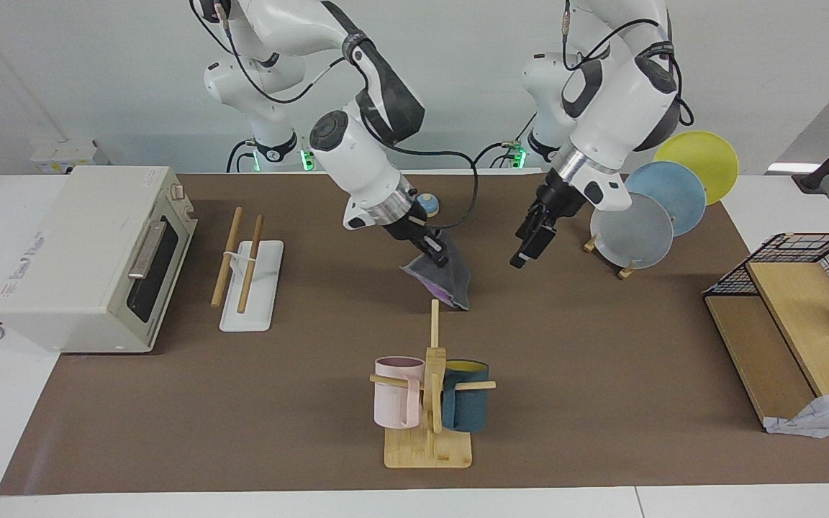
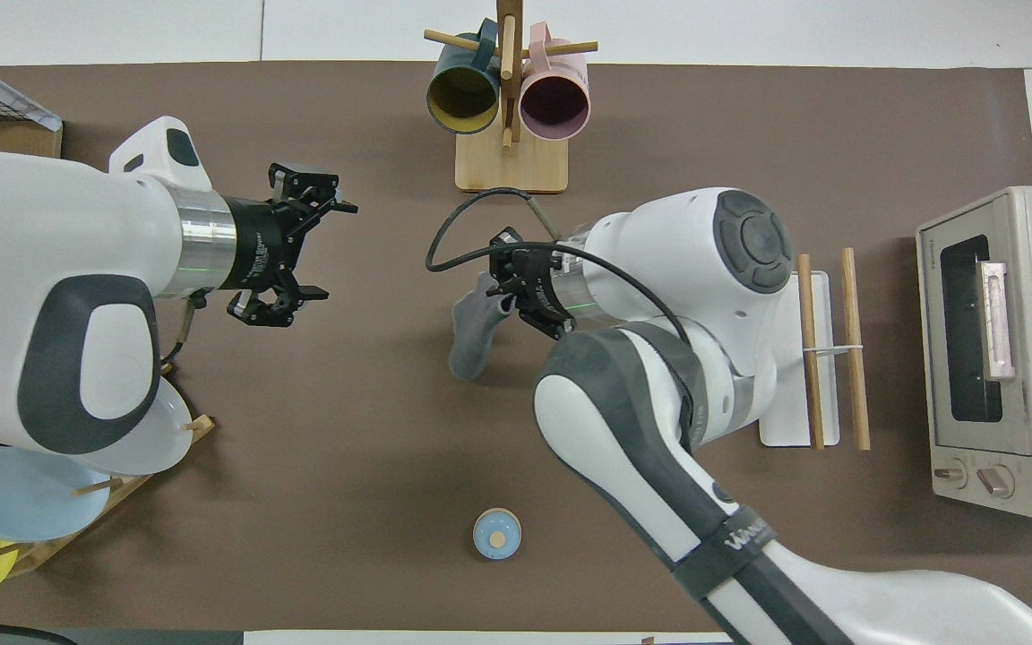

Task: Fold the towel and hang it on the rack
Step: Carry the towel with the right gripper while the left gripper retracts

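The towel hangs folded, dark grey outside with a purple edge showing, over the middle of the brown mat. My right gripper is shut on its top edge. Whether its lower edge touches the mat I cannot tell. My left gripper stands open and empty in the air, apart from the towel, toward the left arm's end of the table. The rack, two wooden rods on a white base, stands bare beside the toaster oven.
A toaster oven sits at the right arm's end. A mug tree stands farther from the robots than the towel. A plate stand and a wire-and-wood shelf fill the left arm's end. A small blue round thing lies near the robots.
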You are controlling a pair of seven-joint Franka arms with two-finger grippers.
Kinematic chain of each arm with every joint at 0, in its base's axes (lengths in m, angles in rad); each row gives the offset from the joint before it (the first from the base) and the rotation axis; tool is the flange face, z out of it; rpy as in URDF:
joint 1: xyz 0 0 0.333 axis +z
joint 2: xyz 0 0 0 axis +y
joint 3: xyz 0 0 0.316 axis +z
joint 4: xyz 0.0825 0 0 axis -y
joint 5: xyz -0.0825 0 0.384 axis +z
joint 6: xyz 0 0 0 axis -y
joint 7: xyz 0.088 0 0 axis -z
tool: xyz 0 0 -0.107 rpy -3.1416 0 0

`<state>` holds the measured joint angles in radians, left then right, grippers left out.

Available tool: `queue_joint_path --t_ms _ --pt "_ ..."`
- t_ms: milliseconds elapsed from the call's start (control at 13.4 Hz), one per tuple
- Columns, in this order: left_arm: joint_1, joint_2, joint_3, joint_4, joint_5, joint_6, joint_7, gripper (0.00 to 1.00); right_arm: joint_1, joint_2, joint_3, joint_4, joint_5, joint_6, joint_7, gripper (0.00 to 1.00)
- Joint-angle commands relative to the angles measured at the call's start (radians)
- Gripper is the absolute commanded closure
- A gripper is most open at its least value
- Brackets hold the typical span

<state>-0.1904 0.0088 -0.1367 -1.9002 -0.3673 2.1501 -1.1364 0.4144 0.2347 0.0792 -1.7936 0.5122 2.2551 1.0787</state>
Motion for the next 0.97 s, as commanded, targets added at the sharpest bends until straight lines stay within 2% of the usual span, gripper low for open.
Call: queue_joint_path --t_ms 0,224,374,523,748,897 --pt "0.104 -0.03 -0.003 -0.01 0.069 -0.081 0.278 0.0 -0.124 -0.078 0.007 -0.052 -0.067 -0.144 -0.158 1.0" --pt "0.202 -0.012 -0.003 0.053 0.155 -0.182 0.625 0.0 -0.276 -0.155 0.007 -0.114 -0.095 -0.32 -0.334 1.0" --pt "0.218 0.009 -0.001 0.128 0.261 -0.269 0.81 0.0 -0.397 -0.236 0.007 -0.203 -0.096 -0.383 -0.493 1.0" --pt "0.229 0.013 -0.001 0.188 0.306 -0.356 0.988 0.0 -0.497 -0.288 0.005 -0.254 -0.141 -0.417 -0.668 1.0" --pt "0.216 -0.016 0.005 0.194 0.369 -0.458 1.061 0.0 -0.627 -0.311 0.005 -0.253 -0.201 -0.471 -0.899 1.0" --pt "0.226 -0.038 0.008 0.194 0.369 -0.486 1.08 0.0 -0.652 -0.311 0.007 -0.247 -0.271 -0.474 -0.976 1.0"
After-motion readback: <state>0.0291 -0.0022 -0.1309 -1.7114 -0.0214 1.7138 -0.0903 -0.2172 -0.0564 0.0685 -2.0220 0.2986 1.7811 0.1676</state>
